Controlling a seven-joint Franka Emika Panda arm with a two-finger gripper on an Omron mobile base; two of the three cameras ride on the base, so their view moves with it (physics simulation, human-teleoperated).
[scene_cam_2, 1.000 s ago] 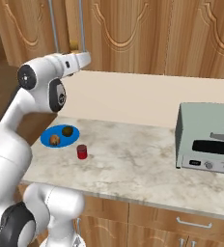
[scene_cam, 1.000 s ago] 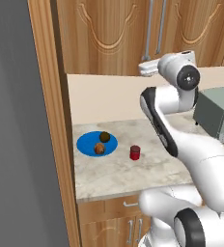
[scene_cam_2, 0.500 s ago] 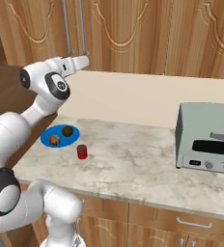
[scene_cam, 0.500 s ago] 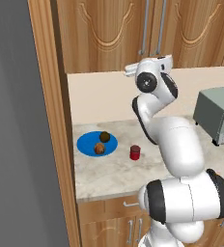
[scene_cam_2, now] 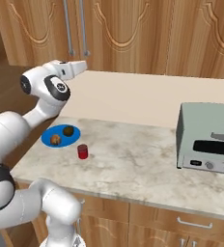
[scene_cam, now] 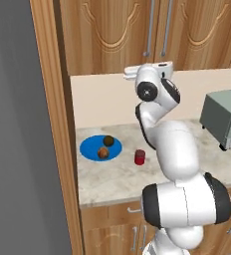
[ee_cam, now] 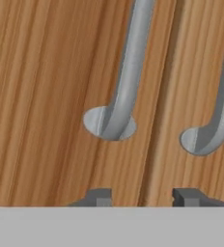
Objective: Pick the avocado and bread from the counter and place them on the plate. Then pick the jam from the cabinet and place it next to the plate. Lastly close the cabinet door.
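the plate (scene_cam: 92,147) lies on the surface (scene_cam: 117,174) with the avocado (scene_cam: 108,140) and the bread (scene_cam: 103,153) both on it, and the jam (scene_cam: 140,157) stands upright just beside the plate, on the side toward the toaster oven (scene_cam: 224,117). taking the plate as the landmark, the cabinet (scene_cam: 112,35) hangs above and behind it, and its doors look flush and shut in both base views, so the job seems at or very near its last step. the tool (ee_cam: 140,195) is raised well above the plate, pointed straight at the door face; in the hand view its two tips (ee_cam: 98,197) stand low in the frame, a little apart with nothing between them, the nearer handle (ee_cam: 126,77) straight ahead of them and the second handle (ee_cam: 220,103) off to one side. the tips are drawn in as far as they go in this job and grip nothing. the relation that counts now is this: the door panel lies dead ahead of the tool along its pointing axis, very close, and the handle's long axis runs up and down the door, across the gap between the tips. whether the tips touch the wood i cannot tell. if any gap is left at the door's edge, a short push straight forward should seat it; otherwise the tool need only back off, away from the cabinet and up clear of the plate and the jam.
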